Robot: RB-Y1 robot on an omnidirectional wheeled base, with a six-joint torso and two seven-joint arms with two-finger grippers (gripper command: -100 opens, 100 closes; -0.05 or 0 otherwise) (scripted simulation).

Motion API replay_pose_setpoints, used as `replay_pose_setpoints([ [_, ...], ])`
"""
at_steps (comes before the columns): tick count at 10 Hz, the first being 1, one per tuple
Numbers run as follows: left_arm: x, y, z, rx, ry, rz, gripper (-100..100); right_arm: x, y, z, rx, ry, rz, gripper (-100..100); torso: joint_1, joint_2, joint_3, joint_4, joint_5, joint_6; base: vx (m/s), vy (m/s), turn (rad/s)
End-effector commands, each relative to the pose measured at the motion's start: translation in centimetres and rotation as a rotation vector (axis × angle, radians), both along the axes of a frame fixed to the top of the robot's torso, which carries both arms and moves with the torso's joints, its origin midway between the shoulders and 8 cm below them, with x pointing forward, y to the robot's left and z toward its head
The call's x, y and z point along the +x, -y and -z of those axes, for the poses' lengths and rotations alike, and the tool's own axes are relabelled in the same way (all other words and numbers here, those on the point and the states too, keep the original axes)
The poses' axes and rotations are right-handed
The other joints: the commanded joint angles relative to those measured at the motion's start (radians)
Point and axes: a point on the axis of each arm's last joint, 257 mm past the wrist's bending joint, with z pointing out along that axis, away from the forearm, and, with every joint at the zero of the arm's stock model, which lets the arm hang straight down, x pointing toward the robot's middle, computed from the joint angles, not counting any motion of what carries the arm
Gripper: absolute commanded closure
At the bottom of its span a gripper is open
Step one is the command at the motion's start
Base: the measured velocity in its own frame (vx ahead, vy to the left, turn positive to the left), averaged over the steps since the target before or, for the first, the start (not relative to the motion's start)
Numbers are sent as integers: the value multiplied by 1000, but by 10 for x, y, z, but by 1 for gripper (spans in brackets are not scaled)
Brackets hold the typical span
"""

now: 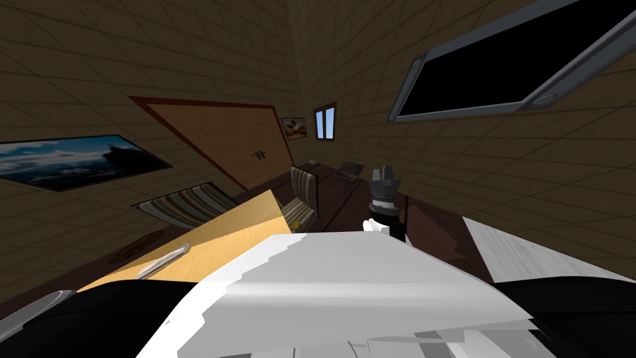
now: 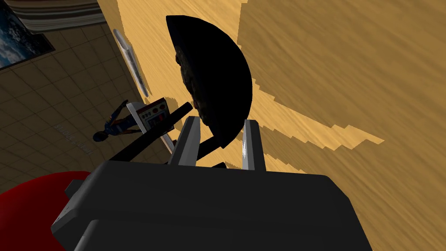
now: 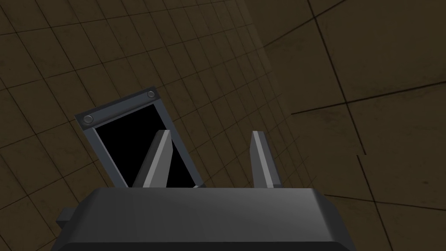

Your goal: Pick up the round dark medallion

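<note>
The round dark medallion (image 2: 217, 78), a black disc with a rough relief on one face, stands on edge over the light wooden table top (image 2: 348, 65). My left gripper (image 2: 220, 124) is shut on its lower rim, one finger pressing each side. Thin black bars (image 2: 148, 137), like a stand, run beside the left finger. My right gripper (image 1: 384, 174) is raised ahead of my chest, and its fingers (image 3: 161, 157) stand open with nothing between them.
On the table lie a long silver object (image 2: 130, 61), a small red-and-white box (image 2: 152, 115) and a dark blue figurine (image 2: 115, 126). A red rounded thing (image 2: 30, 196) sits beside the gripper body. Striped chairs (image 1: 304, 192) stand beyond the table (image 1: 236, 230).
</note>
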Motion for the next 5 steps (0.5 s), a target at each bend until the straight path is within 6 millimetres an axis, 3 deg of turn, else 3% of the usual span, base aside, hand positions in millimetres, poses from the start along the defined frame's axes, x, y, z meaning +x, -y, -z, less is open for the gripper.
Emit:
replay_pose_setpoints([
  [1,0,-7,-6,-1,-1,5,100,0,0,0,0,0,0,0,0,0,0,0,0,0,12,-57,68],
  [4,-1,-10,-8,0,-1,7,100,0,0,0,0,0,0,0,-6,-1,0,0,-1,0,12,-64,34],
  [5,-1,-9,-7,-1,-1,6,0,0,0,0,0,0,0,0,-3,0,0,0,-1,0,1,-7,1],
])
